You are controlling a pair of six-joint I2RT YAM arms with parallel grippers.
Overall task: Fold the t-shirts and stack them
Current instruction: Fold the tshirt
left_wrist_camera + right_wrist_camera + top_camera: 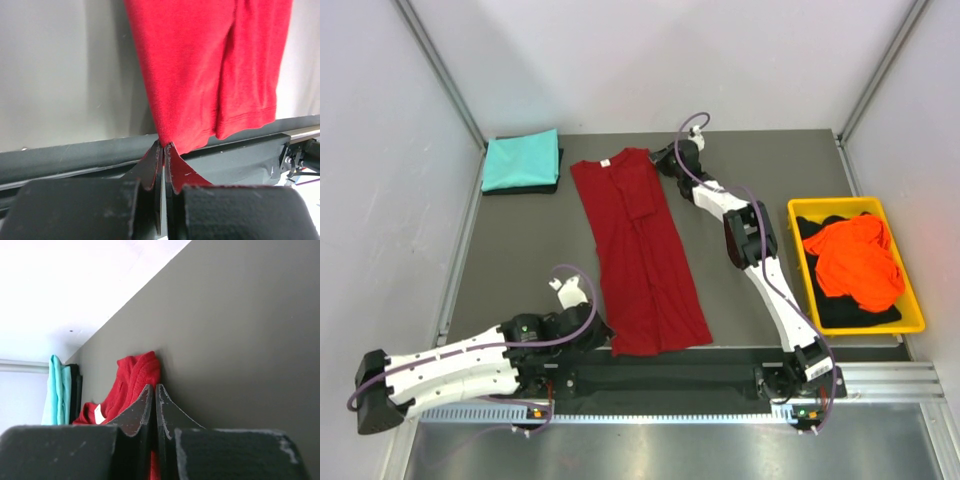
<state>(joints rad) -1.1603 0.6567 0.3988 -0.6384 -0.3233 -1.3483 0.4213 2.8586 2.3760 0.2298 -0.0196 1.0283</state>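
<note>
Folding of the dark red tee (645, 260) was in hand; left pincer (164, 146) clamped its near hem; right pincer (154, 387) was together, apparently on the far shoulder; next move likely required pulling the tee straight.

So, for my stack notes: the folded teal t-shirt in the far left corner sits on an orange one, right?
No: the teal t-shirt sits on a folded black t-shirt, as the top external view shows. The orange t-shirt lies in the yellow bin.
</note>
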